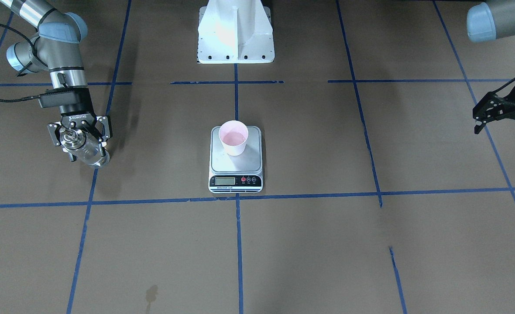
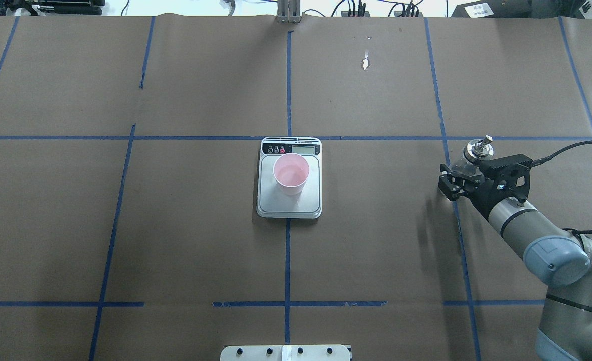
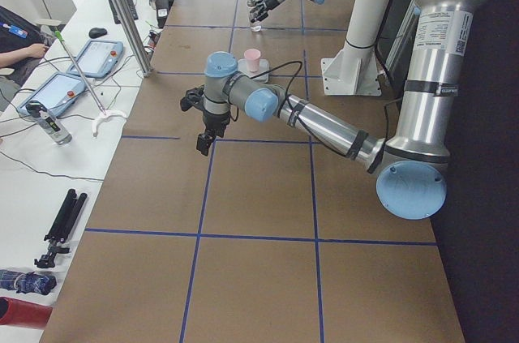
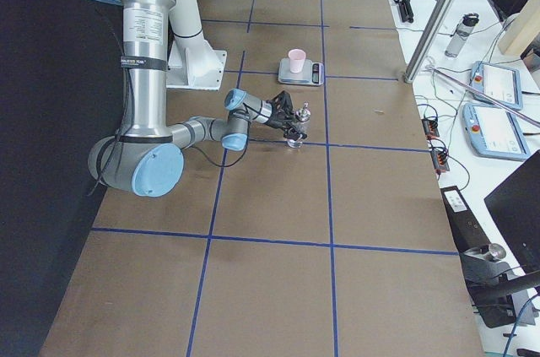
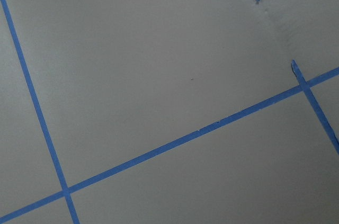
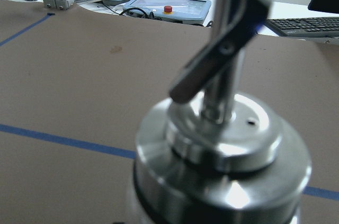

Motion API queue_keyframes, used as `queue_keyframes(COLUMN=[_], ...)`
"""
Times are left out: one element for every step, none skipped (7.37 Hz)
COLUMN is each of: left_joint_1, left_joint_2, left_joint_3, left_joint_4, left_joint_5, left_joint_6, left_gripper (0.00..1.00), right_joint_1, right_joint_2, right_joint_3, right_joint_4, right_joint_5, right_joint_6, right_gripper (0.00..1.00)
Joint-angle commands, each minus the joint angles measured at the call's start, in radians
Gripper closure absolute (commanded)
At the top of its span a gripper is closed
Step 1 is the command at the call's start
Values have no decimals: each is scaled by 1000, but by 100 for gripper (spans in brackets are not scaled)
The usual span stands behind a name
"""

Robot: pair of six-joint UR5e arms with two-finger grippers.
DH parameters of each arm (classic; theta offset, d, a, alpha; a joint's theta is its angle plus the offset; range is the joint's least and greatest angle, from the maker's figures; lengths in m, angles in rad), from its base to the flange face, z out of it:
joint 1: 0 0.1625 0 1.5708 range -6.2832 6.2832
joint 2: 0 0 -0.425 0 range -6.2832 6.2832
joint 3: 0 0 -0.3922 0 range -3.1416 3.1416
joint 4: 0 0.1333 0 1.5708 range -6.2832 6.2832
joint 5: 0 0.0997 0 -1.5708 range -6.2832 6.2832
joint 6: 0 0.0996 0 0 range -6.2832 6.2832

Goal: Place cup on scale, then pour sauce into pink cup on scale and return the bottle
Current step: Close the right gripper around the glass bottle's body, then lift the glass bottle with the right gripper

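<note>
Brown paper is covering the table [image 2: 200, 250], and blue tape lines [image 2: 288, 75] are dividing it into large squares.

At the far left of the overhead view, the left gripper [image 1: 502, 133] is barely showing at the edge. In the front-facing view it is hanging above the paper with its two black fingers spread wide and nothing between them. Its wrist camera is taking in only bare paper and tape.

In the middle of the table, the scale [image 2: 288, 206] is lying flat across the centre tape line, with its display end facing away from the robot. The cup [image 2: 291, 174] is standing upright roughly in the middle of the silver platform, its pink inside facing up. Whether any liquid is lying in it cannot be told.

Well apart from the scale, on the right, the right gripper [image 2: 459, 176] is closing around the bottle [image 2: 478, 148], one finger on either side. The bottle is standing upright with its thin spout pointing up, beside a tape line. Whether its base is touching the paper or hanging just over it cannot be told. The sauce is too clear to make out.
</note>
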Motion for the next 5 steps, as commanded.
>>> queue_keyframes(left_joint_1=[-1, -1, -9, -15, -35], left_joint_2=[1, 1, 1, 1, 6], left_joint_3=[0, 0, 0, -3, -7], left_joint_4=[2, 2, 2, 0, -4], left_joint_5=[0, 0, 0, -2, -3], left_joint_6=[3, 3, 4, 9, 12], left_gripper=[0, 0, 0, 0, 0], right_joint_1=[40, 133, 227, 249, 263], right_joint_2=[32, 32, 30, 24, 21], right_joint_3=[17, 67, 101, 105, 111], right_joint_4=[4, -5, -8, -10, -4], right_joint_5=[17, 194, 332, 341, 347], right_joint_6=[0, -12, -72, -86, -217], right_gripper=[100, 100, 100, 100, 100])
